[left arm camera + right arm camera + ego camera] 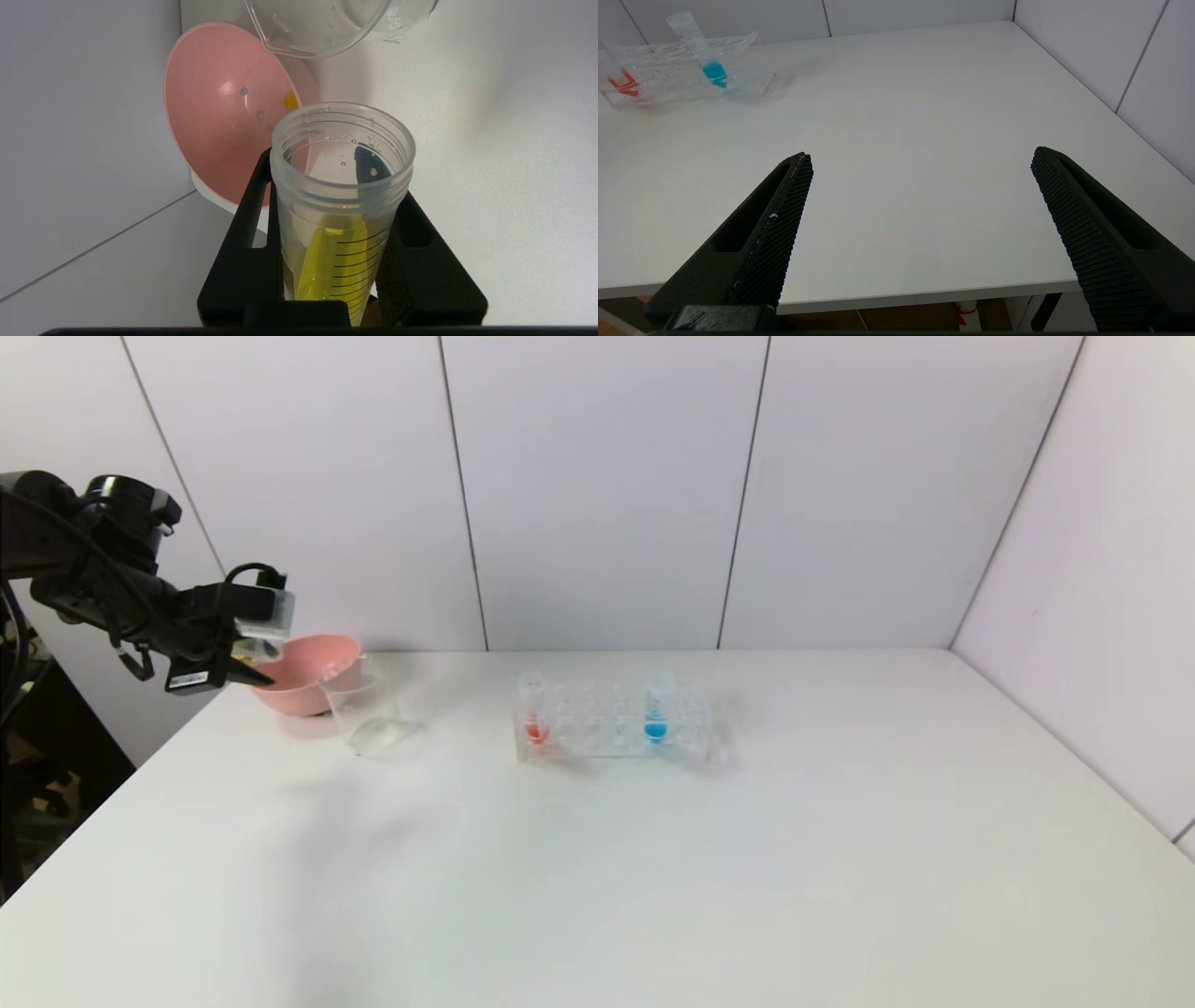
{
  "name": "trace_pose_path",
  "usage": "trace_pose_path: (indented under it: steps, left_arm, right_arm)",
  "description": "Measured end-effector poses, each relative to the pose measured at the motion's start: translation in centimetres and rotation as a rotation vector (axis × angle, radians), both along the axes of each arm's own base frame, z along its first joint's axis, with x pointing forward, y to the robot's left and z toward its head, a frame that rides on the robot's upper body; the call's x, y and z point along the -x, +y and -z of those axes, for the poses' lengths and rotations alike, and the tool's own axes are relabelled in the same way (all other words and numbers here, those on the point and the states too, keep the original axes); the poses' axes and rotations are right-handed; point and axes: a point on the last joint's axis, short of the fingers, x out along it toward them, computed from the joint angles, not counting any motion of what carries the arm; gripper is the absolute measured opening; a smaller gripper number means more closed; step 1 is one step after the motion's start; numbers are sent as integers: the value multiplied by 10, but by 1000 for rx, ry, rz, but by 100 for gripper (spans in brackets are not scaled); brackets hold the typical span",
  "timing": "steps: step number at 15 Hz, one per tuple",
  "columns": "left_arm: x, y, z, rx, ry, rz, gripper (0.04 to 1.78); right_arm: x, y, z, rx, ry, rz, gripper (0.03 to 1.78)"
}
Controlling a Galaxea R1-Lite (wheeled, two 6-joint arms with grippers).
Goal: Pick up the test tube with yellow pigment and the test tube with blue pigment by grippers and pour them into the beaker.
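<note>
Yellow-pigment tube (343, 219) sits clamped between the black fingers (243, 261) of the left gripper (245, 663), jaws closed tight on its lower body. Tube is tipped over toward horizontal; yellow liquid lies along the lower wall w/ graduation marks showing, open threaded mouth facing the wrist cam. In head view the left gripper hangs at the far-left table edge, just beside the bowl's left rim and above it; the tube itself is mostly hidden there, only a speck of yellow btwn the fingers. A small yellow blob (290, 100) lies inside the bowl near its rim.

Beaker (364, 711) stands upright on the table (597, 859), just right of and in front of the bowl, rim overlapping the bowl's edge in head view; touching or not, can't tell. It looks empty of colour, clear glass only.

Blue-pigment tube (657, 709) stands upright in the clear rack (611, 723) mid-table, toward the rack's right end, well apart from the beaker. Red-liquid tube (535, 709) is at the rack's left end.

Right gripper (920, 186) is not seen in head view; its wrist cam shows both fingers spread wide, nothing btwn them, held over the near-right part of the table, well apart from the rack.
</note>
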Motion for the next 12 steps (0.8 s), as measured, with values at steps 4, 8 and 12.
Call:
trace_pose_path:
  steps: [4, 8, 12]
  left_arm:
    - [-6, -8, 5, -3, 10, 2, 54]
    - [-10, -11, 11, -29, 33, -40, 54]
    - [-12, -13, 15, -36, 50, -69, 54]
  right_arm:
    - [0, 0, 0, 0, 0, 0, 171]
    - [0, 0, 0, 0, 0, 0, 171]
    - [0, 0, 0, 0, 0, 0, 171]
